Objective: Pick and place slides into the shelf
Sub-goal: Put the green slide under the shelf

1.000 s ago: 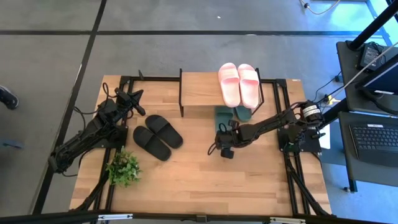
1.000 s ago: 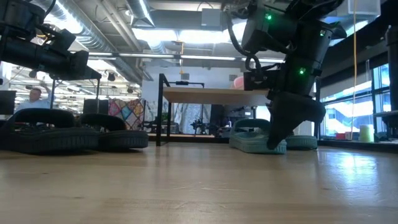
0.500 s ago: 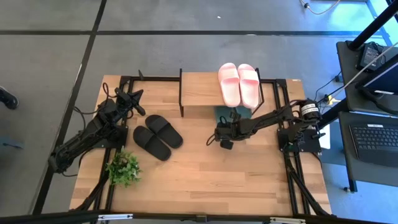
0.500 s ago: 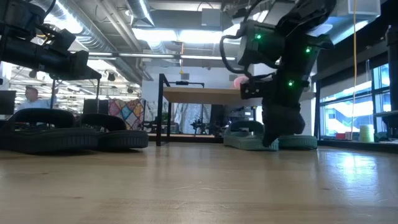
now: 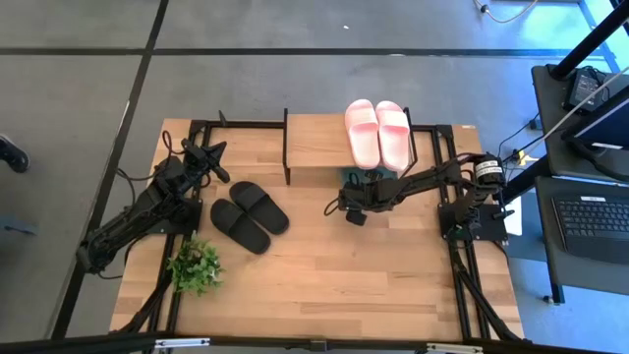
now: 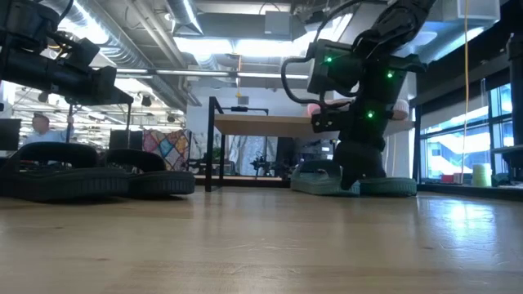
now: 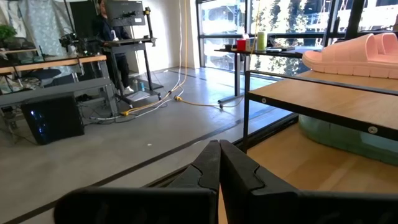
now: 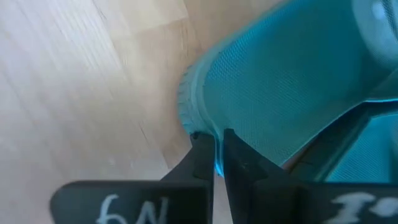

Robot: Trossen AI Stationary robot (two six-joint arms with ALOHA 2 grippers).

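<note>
The dark green slides (image 5: 349, 177) lie soles down on the table, mostly hidden under the shelf (image 5: 314, 138); the low view shows both (image 6: 327, 184) side by side below its board. The pale pink pair (image 5: 378, 133) rests on the right half of the shelf's top. The black pair (image 5: 251, 214) lies on the table left of centre. My right gripper (image 5: 354, 208) is at the shelf's near edge, shut on a green slide (image 8: 280, 81). My left gripper (image 5: 218, 155) hovers shut near the table's far left, touching nothing. My right gripper pinches the rim of one green slide's sole at its near end (image 8: 196, 124) between its two fingers (image 8: 199, 162). The fingers come at it from the table's near side, slanting downward. The slide lies flat on the table, reaching under the shelf.
A small green plant (image 5: 195, 265) stands near the table's near left corner. Black metal frame rails (image 5: 236, 125) run along the far edge and the sides. Bare tabletop lies between the black slides and the right arm and across the near half.
My right gripper has moved toward the table's far edge, up to the shelf. The green slide has slid along the table with it, farther under the shelf, so less green shows from above than before. The left arm has kept still.
</note>
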